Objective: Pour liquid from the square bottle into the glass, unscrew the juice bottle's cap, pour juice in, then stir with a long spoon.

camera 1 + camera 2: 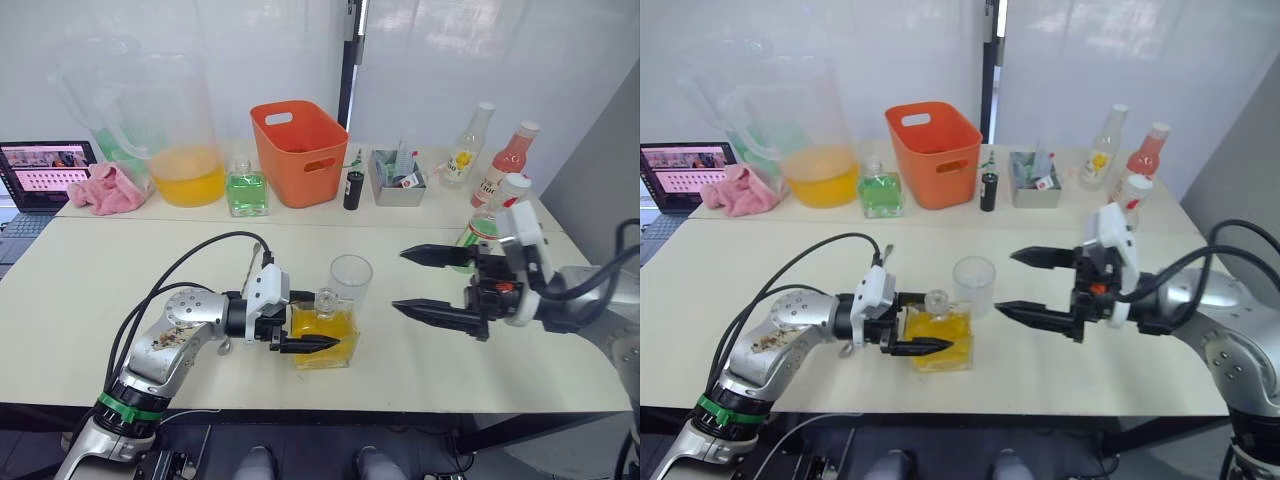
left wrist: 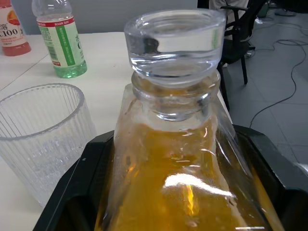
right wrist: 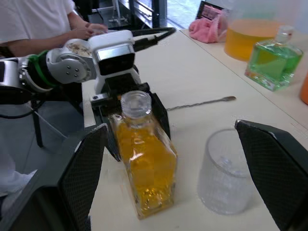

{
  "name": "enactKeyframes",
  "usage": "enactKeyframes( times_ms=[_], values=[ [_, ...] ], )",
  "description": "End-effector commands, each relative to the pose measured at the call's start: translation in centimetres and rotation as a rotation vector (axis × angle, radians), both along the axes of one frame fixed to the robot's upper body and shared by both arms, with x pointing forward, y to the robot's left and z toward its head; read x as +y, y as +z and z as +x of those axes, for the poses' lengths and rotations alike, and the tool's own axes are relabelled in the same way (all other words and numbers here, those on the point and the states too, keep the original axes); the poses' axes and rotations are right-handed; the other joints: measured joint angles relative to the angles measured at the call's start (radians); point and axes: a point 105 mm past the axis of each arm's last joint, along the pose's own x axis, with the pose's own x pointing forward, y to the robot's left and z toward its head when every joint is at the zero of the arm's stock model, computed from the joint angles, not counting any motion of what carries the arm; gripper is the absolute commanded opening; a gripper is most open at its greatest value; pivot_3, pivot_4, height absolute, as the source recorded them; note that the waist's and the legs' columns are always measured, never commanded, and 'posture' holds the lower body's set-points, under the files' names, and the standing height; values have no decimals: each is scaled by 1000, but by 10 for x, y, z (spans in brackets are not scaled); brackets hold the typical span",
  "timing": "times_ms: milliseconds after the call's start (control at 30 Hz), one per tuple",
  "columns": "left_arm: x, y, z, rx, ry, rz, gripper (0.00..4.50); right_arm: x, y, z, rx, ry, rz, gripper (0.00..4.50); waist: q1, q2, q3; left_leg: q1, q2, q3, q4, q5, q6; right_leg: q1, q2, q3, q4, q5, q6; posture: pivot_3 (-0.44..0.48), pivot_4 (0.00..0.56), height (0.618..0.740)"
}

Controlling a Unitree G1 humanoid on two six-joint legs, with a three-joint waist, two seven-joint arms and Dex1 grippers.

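Note:
The square bottle (image 1: pixel 325 335) holds amber liquid, has a glass stopper and stands upright on the table near the front edge. My left gripper (image 1: pixel 318 322) is shut on the square bottle, one black finger (image 2: pixel 72 192) pressed against each side. An empty ribbed glass (image 1: pixel 351 280) stands just behind and to the right of it. To the right, my right gripper (image 1: pixel 400 280) hangs open, its tips pointing at the glass. The long spoon (image 3: pixel 202 102) lies flat behind my left gripper. Three drink bottles stand at the back right, the nearest one green-labelled (image 1: pixel 482 225); I cannot tell which is the juice bottle.
Along the back stand a pitcher of orange liquid (image 1: pixel 185 150), a green square bottle (image 1: pixel 246 190), an orange basket (image 1: pixel 298 150), a small black bottle (image 1: pixel 352 188) and a grey tray (image 1: pixel 397 185). A pink cloth (image 1: pixel 108 188) and a laptop (image 1: pixel 45 172) lie at the far left. A person (image 3: pixel 43 24) sits nearby.

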Motion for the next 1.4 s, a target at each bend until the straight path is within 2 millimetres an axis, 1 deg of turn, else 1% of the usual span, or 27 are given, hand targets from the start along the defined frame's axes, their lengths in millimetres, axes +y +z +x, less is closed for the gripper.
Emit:
enactKeyframes(
  times_ms=[33, 200, 300, 567, 767, 867, 1000, 1067, 1100, 1133, 1267, 1400],
  values=[
    [0, 4, -3, -41, -11, 18, 2803, 13, 4, 0, -5, 35, -22, 4500, 1, 0, 0, 0, 0, 0, 0, 0, 0, 0, 0, 0, 0, 0, 0, 0, 150, 740],
    [-1, -1, -6, -33, -10, 30, 2803, 34, 0, 2, -12, 108, -73, 4500, 1, 0, 0, 0, 0, 0, 0, 0, 0, 0, 0, 0, 0, 0, 0, 0, 150, 740],
    [-2, -4, -7, -32, -12, 44, 2803, 46, -7, 4, -33, 134, -110, 4500, 1, 0, 0, 0, 0, 0, -1, 0, 0, 0, 0, 0, 0, 0, 0, 0, 150, 740],
    [-4, -8, -7, -28, -9, 53, 2803, 53, -14, 11, -48, 131, -150, 4500, 2, 0, 0, 0, 0, 0, -1, 0, 0, 0, 0, 0, 0, 0, 0, 0, 150, 740],
    [-6, -10, -7, -25, -10, 55, 2803, 66, -20, 12, -40, 146, -142, 4500, 2, 0, 0, 0, 0, 0, 0, 0, 0, 0, 0, 0, 0, 0, 0, 0, 150, 740],
    [-7, -11, -6, -25, -11, 58, 2803, 70, -22, 14, -41, 138, -137, 3660, 4, 0, 0, 0, 0, 0, 0, 0, 0, 0, 0, 0, 0, 0, 0, 0, 150, 740],
    [-7, -12, -6, -26, -13, 60, 2803, 72, -22, 15, -33, 139, -123, 2334, 6, 0, 0, 0, 0, 0, 0, 0, 0, 0, 0, 0, 0, 0, 0, 0, 150, 740],
    [-7, -13, -6, -26, -13, 61, 2803, 73, -23, 13, -27, 148, -123, 1761, 5, 0, 0, 0, 0, 0, 0, 0, 0, 0, 0, 0, 0, 0, 0, 0, 150, 740],
    [-7, -13, -6, -27, -12, 61, 2803, 73, -24, 13, -25, 148, -123, 1349, 4, 0, 0, 0, 0, 0, 0, 0, 0, 0, 0, 0, 0, 0, 0, 0, 150, 740],
    [-7, -13, -6, -27, -12, 62, 2803, 73, -24, 13, -25, 147, -123, 1079, 4, 0, 0, 0, 0, 0, 0, 0, 0, 0, 0, 0, 0, 0, 0, 0, 150, 740],
    [-7, -14, -5, -26, -12, 66, 2803, 74, -20, 10, -29, 166, -96, 1074, 4, 0, 0, 1, 0, 0, 0, 0, 0, 0, 0, 0, 0, 0, 0, 0, 150, 740],
    [-6, -17, -5, -20, -7, 80, 2803, 77, -8, 1, -44, 217, -17, 1074, 4, 0, 0, 1, 0, 0, 0, 0, 0, 0, 0, 0, 0, 0, 0, 0, 150, 740]
  ],
)
